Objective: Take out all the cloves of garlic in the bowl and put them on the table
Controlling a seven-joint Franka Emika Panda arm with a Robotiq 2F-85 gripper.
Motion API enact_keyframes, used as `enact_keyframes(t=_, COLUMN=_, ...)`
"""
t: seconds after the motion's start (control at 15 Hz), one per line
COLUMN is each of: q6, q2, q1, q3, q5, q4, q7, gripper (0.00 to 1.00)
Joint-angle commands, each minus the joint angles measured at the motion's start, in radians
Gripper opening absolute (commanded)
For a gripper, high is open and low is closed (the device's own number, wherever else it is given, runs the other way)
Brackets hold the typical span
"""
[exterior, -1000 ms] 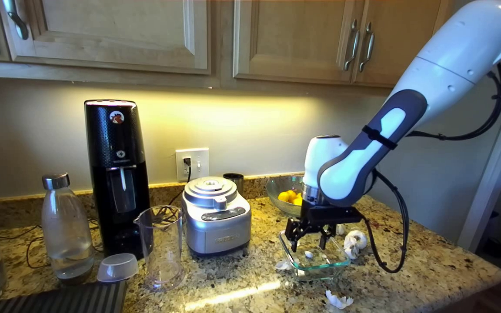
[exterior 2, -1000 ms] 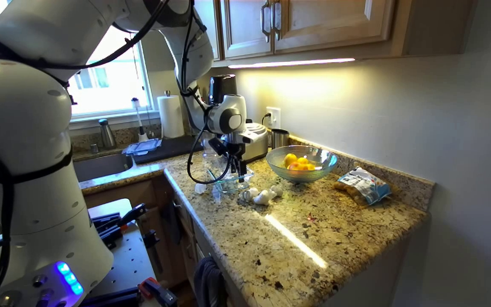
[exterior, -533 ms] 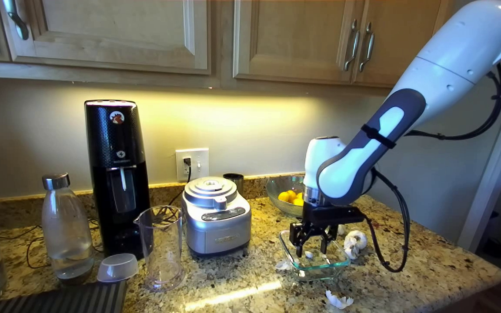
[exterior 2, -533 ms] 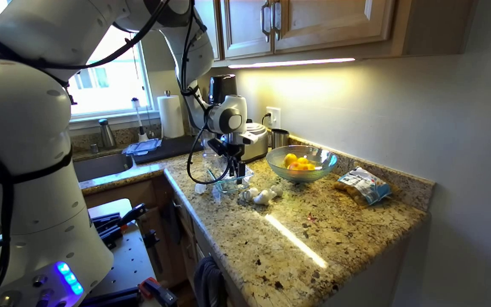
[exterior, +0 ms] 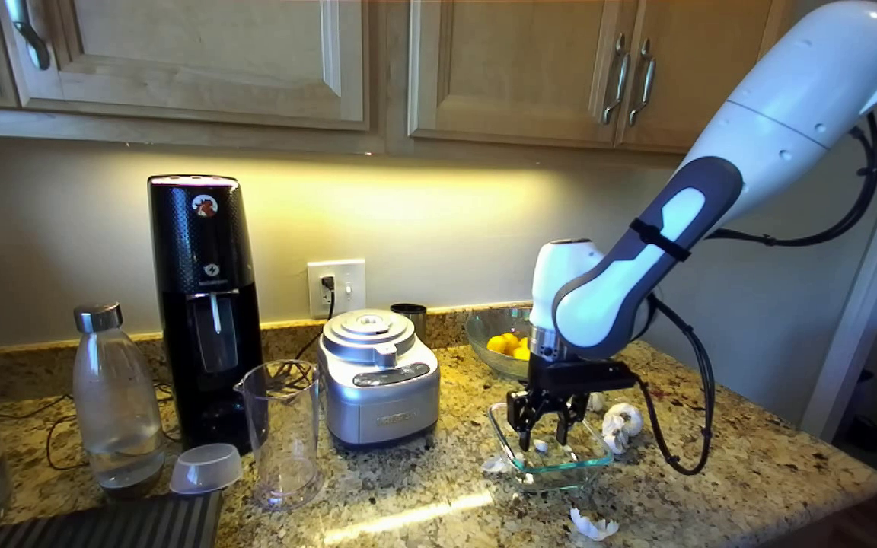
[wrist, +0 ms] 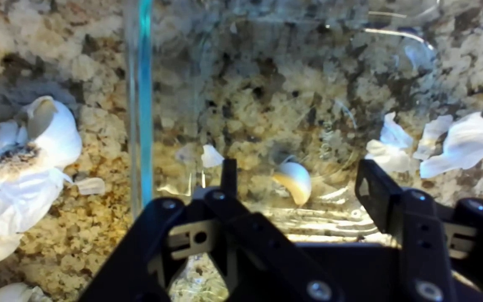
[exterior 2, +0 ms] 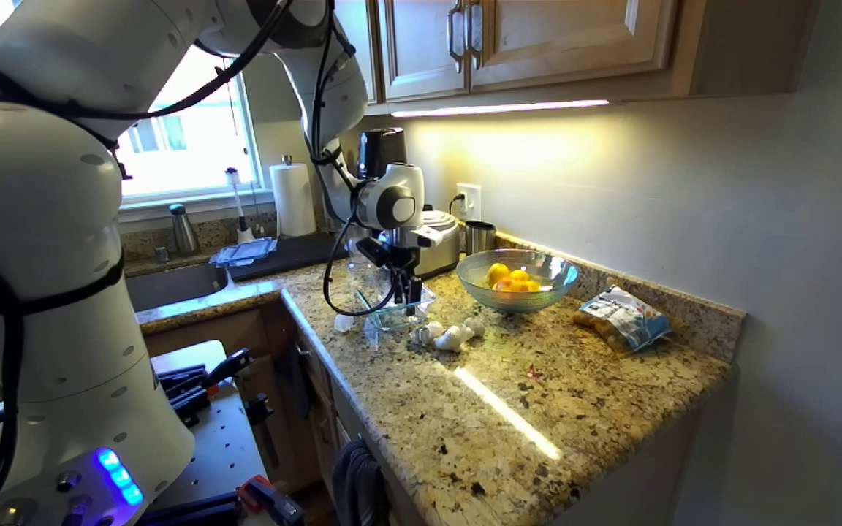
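On the granite counter [exterior 2: 611, 391], the glass bowl [exterior: 566, 463] stands beneath the gripper [wrist: 297, 165], whose two fingers [wrist: 380, 195] point down and are spread wide. In the wrist view, a clove [wrist: 298, 174] lies in the bowl, in the gap between the fingers and apart from both; how high the tips are above it cannot be told. A pale flake [wrist: 211, 156] shows within the rim, beside one fingertip in that view. Outside the bowl, near one side, sits a garlic head [wrist: 55, 140], its skin partly peeled; in an exterior view, peel [exterior: 495, 463] lies just beside the opposite side, and another scrap [exterior: 593, 526] lies in front. In both exterior views, a fruit bowl [exterior 2: 558, 279] holding orange and yellow fruit [exterior 2: 512, 279] stands by the backsplash, with a silver machine [exterior: 381, 407] near it. A bag [exterior 2: 629, 321] lies beside the fruit bowl, and a clear jug [exterior: 282, 430] stands upright near the machine.
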Motion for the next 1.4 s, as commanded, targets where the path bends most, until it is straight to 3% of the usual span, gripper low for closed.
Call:
enact_keyframes(t=0.0, q6=-0.008, q2=0.004, q1=0.001, q3=-0.007, q5=0.001, q4=0.006, q7=-0.029, gripper=0.72)
enact_keyframes(t=0.27, q6=-0.002, q2=0.01, q1=0.003, q3=-0.012, q5=-0.004, q4=0.011, q7=-0.035, gripper=0.62)
enact_keyframes(t=0.47, q6=0.003, q2=0.011, q1=0.005, q3=-0.018, q5=-0.008, q4=0.014, q7=-0.042, gripper=0.42)
enact_keyframes(t=0.87, q6=0.002, q2=0.014, q1=0.006, q3=-0.021, q5=-0.008, q4=0.017, q7=-0.047, gripper=0.34)
enact_keyframes(t=1.13, q6=-0.004, q2=-0.004, q1=0.005, q3=-0.01, q5=-0.001, q4=0.001, q7=-0.051, gripper=0.07)
enact_keyframes(t=1.33, q6=-0.016, q2=-0.031, q1=0.004, q3=0.001, q5=0.006, q4=-0.016, q7=-0.052, gripper=0.08)
